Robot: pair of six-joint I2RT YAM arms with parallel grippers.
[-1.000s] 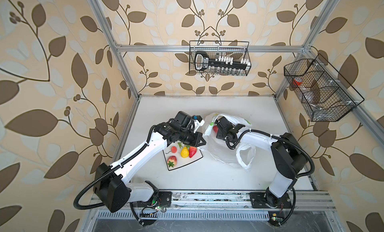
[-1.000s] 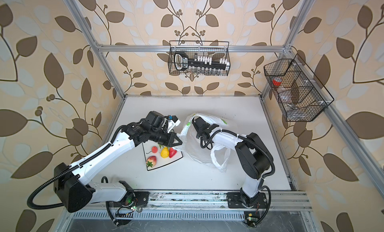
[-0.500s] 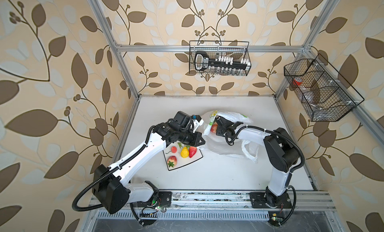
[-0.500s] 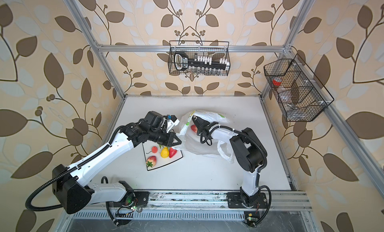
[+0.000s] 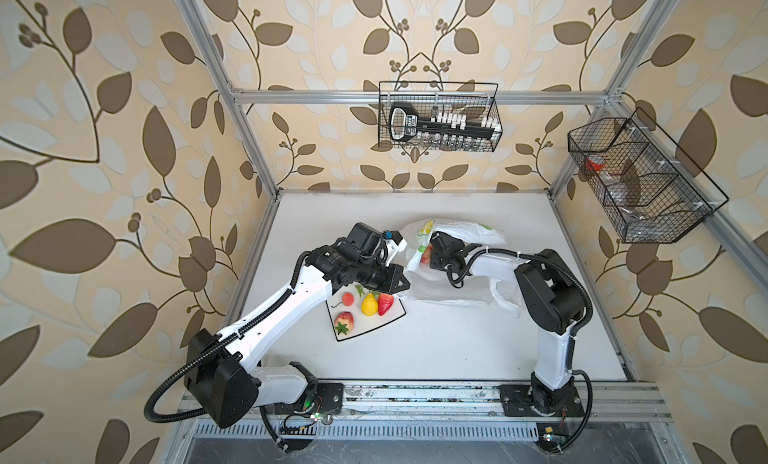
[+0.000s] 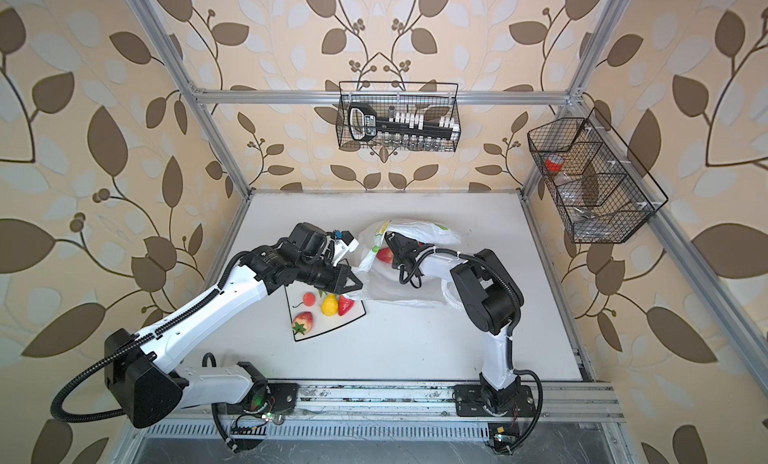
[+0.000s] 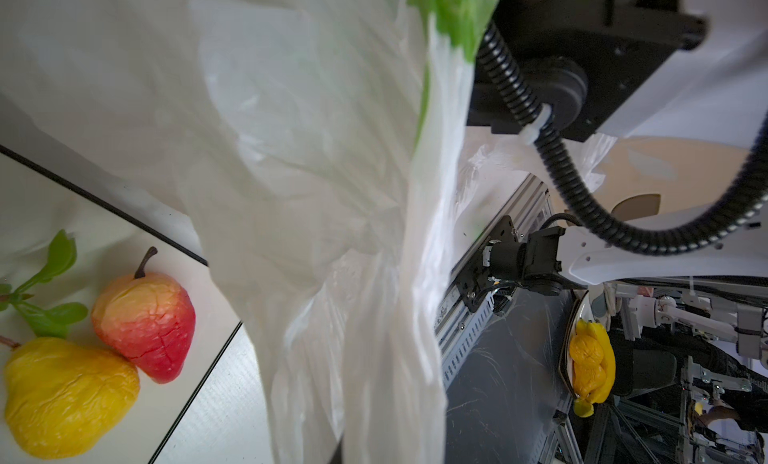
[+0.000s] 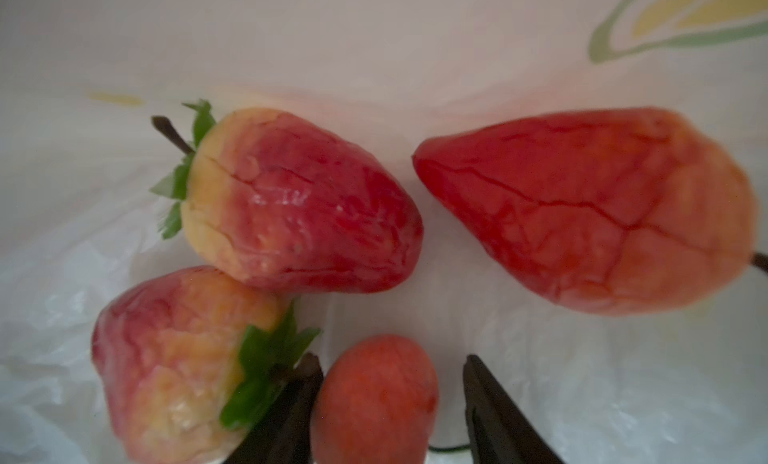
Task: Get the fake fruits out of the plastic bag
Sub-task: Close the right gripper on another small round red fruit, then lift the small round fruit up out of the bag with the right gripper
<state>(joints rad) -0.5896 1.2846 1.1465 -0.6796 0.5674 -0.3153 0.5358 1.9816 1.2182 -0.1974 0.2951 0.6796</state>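
Note:
The plastic bag (image 5: 457, 233) (image 6: 415, 229) lies at mid-table, white with lemon and leaf prints. My left gripper (image 5: 397, 281) (image 6: 353, 284) is shut on its edge and holds the mouth up; in the left wrist view the bag (image 7: 311, 150) bunches down into the jaws. My right gripper (image 8: 390, 360) is inside the bag, open. Its fingers straddle a small orange-pink round fruit (image 8: 374, 399): one finger touches it, the other stands off. Three strawberries (image 8: 299, 204) (image 8: 174, 358) (image 8: 590, 212) lie beyond. A yellow pear (image 5: 369, 306), two strawberries (image 5: 385, 304) and a round fruit (image 5: 347, 299) rest on the plate.
The square white black-rimmed plate (image 5: 399, 312) sits just left of the bag, under my left wrist. Wire baskets hang on the back wall (image 5: 436, 116) and the right wall (image 5: 640, 179). The arms' metal rail (image 5: 415, 393) runs along the front edge.
My right gripper has pushed deeper into the bag toward the left and its jaws have narrowed. The bag's loose handle has shifted with it. The left arm has stayed put.

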